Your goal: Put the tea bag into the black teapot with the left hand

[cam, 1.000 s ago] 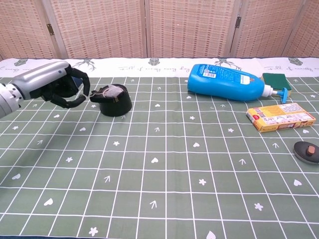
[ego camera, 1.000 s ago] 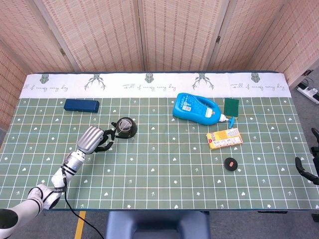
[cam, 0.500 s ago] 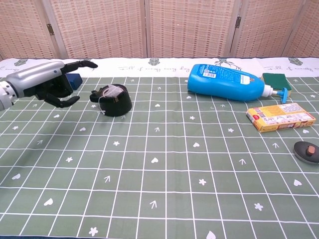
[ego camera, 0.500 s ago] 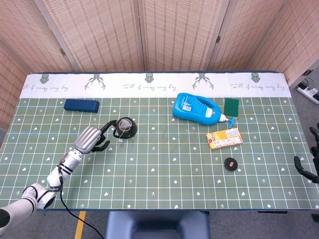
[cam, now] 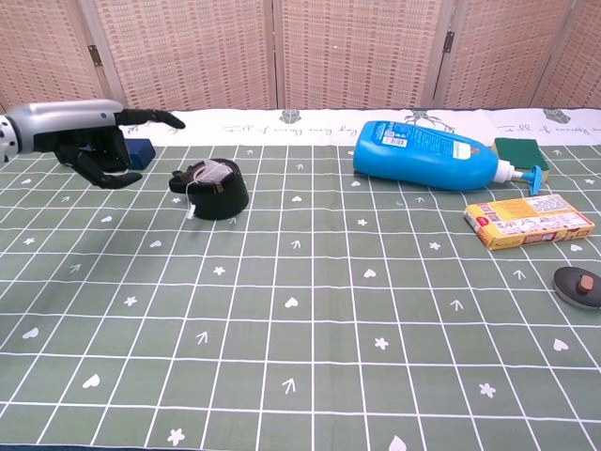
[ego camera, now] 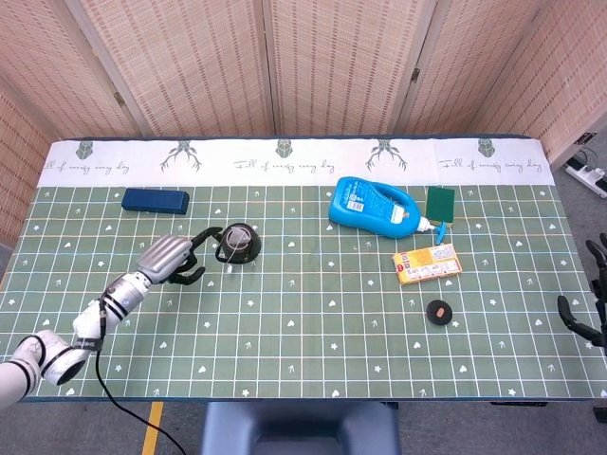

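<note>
One second before, the left hand (cam: 94, 141) was pinching the tea bag (cam: 212, 173) at the mouth of the black teapot (cam: 214, 193). At this moment the hand had let go: its fingers were apart, with nothing between them, and it had pulled away to the left side of the teapot. The tea bag lay on top of the teapot opening, and its string with the small tag (ego camera: 229, 266) hung outside on the table (cam: 310, 310). I judged that the placing was nearly complete, but I could not tell if the bag sat fully inside. The right hand (ego camera: 580, 320) showed only at the edge of the head view, and I could not tell how its fingers stood.
</note>
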Controlling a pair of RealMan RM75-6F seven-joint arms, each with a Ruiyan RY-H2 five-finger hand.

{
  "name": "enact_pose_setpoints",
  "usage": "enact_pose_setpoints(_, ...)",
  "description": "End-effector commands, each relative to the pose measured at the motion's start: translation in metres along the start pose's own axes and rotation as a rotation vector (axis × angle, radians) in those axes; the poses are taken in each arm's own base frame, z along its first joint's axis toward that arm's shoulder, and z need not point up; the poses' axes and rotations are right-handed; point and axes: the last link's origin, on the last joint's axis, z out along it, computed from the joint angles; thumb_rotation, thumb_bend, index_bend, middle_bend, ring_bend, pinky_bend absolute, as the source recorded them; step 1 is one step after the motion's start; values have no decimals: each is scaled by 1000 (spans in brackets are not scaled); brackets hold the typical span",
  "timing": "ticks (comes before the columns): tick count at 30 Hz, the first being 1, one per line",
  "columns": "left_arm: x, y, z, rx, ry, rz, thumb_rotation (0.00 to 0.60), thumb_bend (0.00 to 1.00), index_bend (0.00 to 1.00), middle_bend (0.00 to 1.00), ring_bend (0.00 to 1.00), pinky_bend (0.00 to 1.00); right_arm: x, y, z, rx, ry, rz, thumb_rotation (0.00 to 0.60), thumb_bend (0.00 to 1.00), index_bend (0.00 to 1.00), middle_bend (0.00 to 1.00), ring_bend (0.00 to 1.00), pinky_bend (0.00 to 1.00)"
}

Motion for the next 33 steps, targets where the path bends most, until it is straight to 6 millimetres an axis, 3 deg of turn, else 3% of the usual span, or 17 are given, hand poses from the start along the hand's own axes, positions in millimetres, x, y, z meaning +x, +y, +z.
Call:
enact_pose_setpoints(1, 21, 16, 10, 54, -218, -10, 600, 518, 65, 1000, 1000, 1000, 0, 0, 0, 0, -1, 0, 600, 423, 0, 0, 0, 0)
enact_pose_setpoints(14, 44, 27, 49, 95, -281, 115, 600, 518, 6, 1000, 1000, 1000, 2, 3, 1, -12, 7, 5, 600, 423, 0, 0, 0, 0)
enact_pose_setpoints(33, 36, 29, 73, 180, -376, 158, 600, 519, 0, 1000, 1000, 1000, 3, 5, 2, -39, 7, 10, 600, 422, 0, 0, 0, 0)
